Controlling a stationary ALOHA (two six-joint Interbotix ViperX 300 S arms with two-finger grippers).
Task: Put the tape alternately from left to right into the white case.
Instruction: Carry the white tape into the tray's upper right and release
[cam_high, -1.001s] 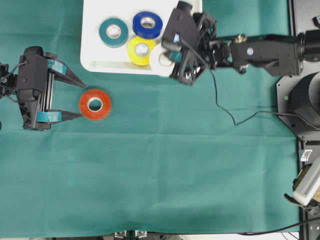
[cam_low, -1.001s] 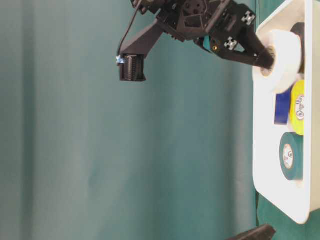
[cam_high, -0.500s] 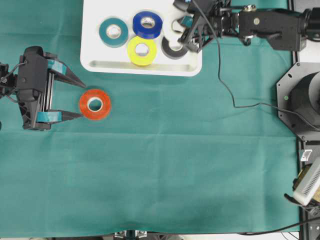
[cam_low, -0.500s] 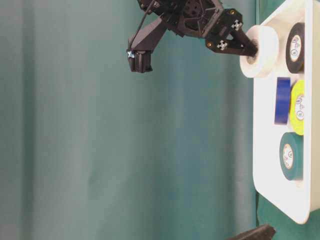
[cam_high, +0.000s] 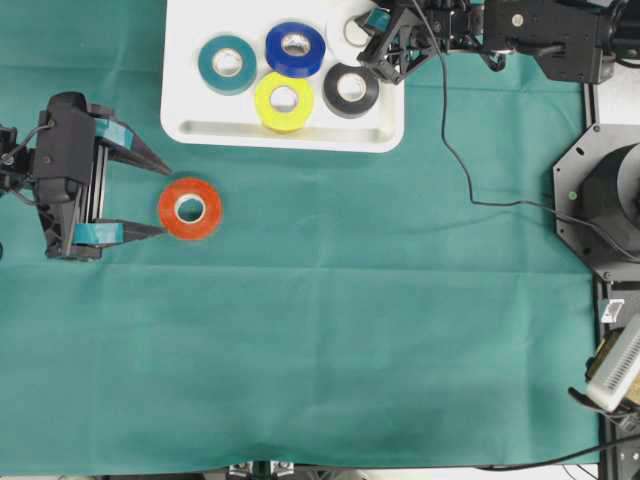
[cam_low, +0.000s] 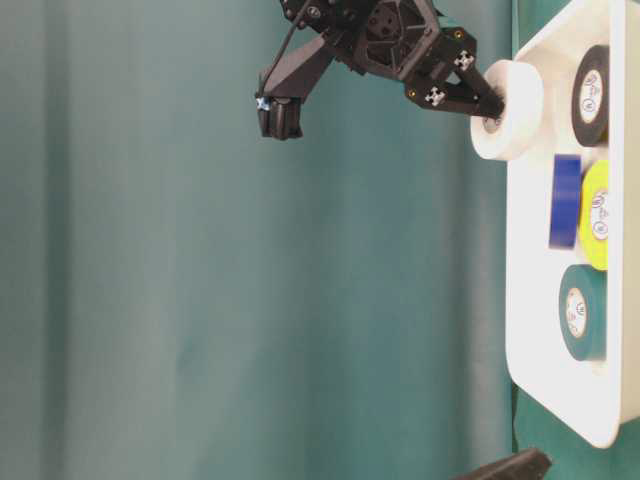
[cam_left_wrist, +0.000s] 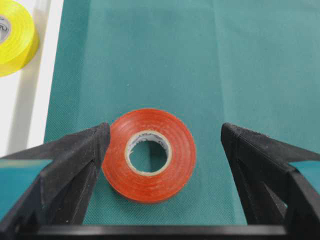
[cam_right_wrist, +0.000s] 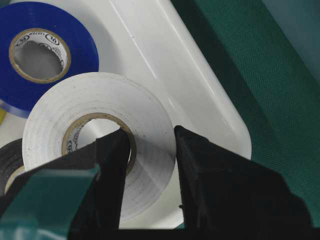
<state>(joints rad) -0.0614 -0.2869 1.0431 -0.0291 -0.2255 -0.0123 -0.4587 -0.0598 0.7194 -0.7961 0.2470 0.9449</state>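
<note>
The white case (cam_high: 195, 125) lies at the top of the overhead view with a teal roll (cam_high: 227, 64), a blue roll (cam_high: 295, 49), a yellow roll (cam_high: 284, 100) and a black roll (cam_high: 351, 90) in it. My right gripper (cam_high: 372, 38) is shut on the white roll (cam_high: 347, 25) (cam_right_wrist: 95, 137), one finger through its core, holding it above the case's far right corner (cam_right_wrist: 235, 135). A red roll (cam_high: 190, 208) (cam_left_wrist: 148, 154) lies flat on the green cloth. My left gripper (cam_high: 160, 200) (cam_left_wrist: 162, 137) is open with the red roll below and just beyond its fingertips.
Green cloth (cam_high: 330, 330) covers the table. The right arm's cable (cam_high: 455, 180) trails over the cloth right of the case. A black base plate (cam_high: 600, 200) sits at the right edge.
My right gripper has carried the white roll up and right, from over the case's front rim to above its far right corner, uncovering the black roll. The left gripper and red roll have not moved.
</note>
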